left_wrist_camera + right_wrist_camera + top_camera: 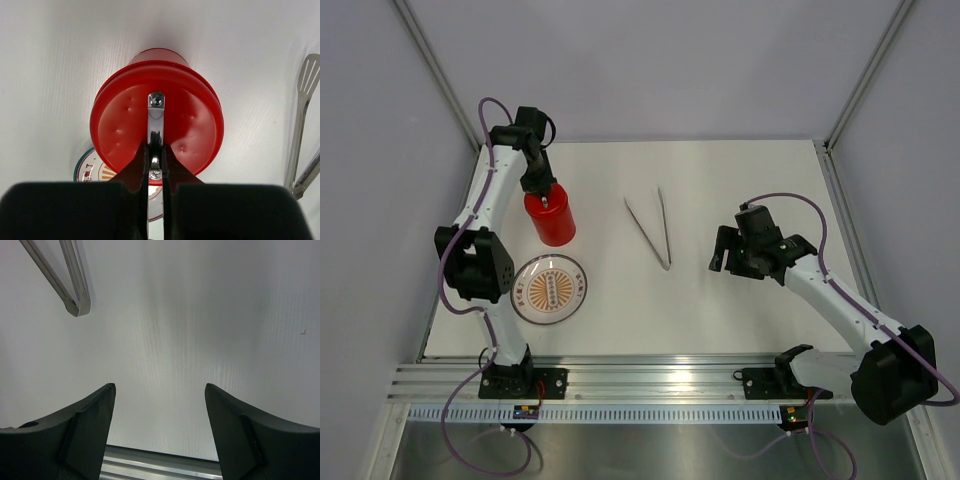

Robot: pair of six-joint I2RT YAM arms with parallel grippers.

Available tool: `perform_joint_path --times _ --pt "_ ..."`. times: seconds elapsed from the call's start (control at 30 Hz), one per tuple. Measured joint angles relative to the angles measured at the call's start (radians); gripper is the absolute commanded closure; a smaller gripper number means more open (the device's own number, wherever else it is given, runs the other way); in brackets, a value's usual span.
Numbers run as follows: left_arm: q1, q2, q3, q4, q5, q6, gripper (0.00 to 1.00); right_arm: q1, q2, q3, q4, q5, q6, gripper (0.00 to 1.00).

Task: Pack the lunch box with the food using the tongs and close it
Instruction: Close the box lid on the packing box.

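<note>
Left fingers (136, 172) pinch the shut box's (158, 55) lid (120, 125) handle (156, 111); right fingers (85, 430) gape empty near tongs (76, 309); task seems finished.

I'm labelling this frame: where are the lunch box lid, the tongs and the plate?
lunch box lid (195, 120), left wrist view, flat red top beside the metal strip.
tongs (666, 261), top external view, joined end of the V.
plate (519, 290), top external view, clear left rim.
</note>
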State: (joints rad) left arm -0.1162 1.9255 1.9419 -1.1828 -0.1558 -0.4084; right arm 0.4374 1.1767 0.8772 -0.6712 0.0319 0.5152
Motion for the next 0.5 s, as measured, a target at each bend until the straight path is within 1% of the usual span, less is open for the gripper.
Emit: perform_joint_path --times 0.37,0.5 --pt "0.018 -0.027 -0.051 0.058 0.026 -0.007 1.0 0.0 -0.007 0.002 -0.007 0.0 0.0 0.21" --pt "0.018 -0.027 -0.051 0.063 0.026 -0.006 0.85 0.0 -0.009 0.002 -0.007 0.0 0.0 0.21"
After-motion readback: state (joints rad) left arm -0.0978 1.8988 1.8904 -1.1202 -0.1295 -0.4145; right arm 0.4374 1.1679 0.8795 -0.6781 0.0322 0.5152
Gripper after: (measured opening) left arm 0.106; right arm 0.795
